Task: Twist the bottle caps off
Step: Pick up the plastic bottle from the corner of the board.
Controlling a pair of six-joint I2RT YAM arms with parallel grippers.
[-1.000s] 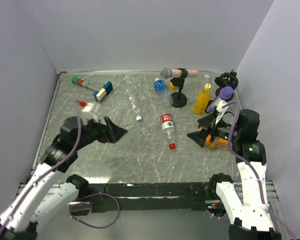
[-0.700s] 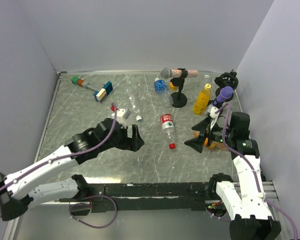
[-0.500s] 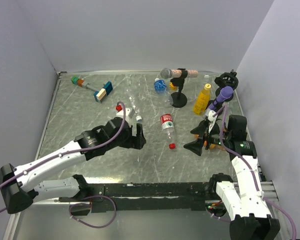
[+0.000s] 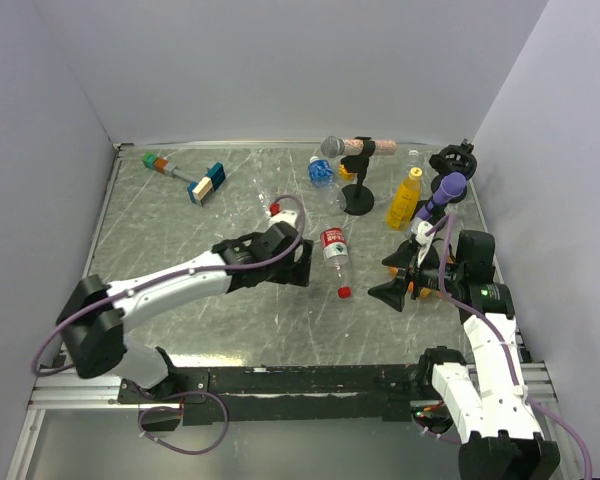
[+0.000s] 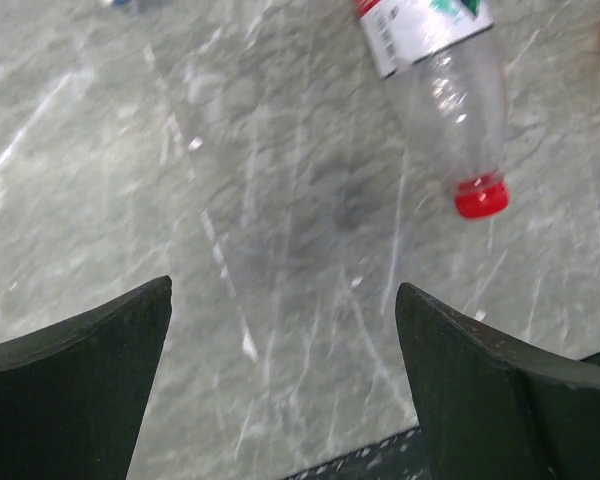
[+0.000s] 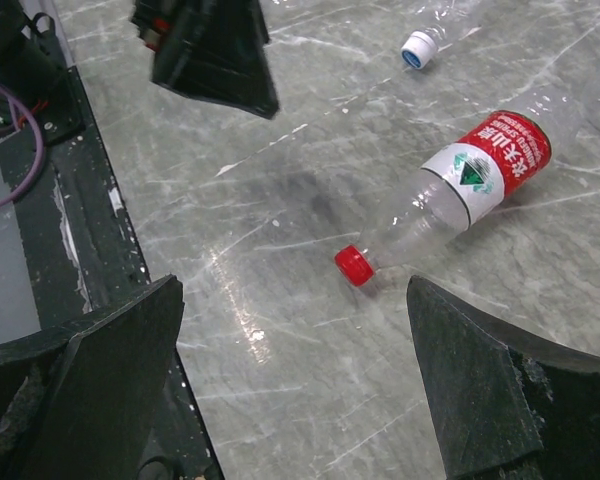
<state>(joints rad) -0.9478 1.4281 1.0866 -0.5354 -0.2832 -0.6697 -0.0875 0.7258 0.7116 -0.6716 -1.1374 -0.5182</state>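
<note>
— What lies at the far left of the table?

— A blue-and-tan block on a stick, lying flat. The stick's left end carries green and orange pieces, close to the left wall.

— And further right?

— A grey microphone rests level on a black stand with a round base. Right of that, a purple microphone points its head upward. Just behind it sits a black ring-shaped holder, near the right wall.

— Anything at the near side?

— A black rail runs along the table's near edge.
</note>
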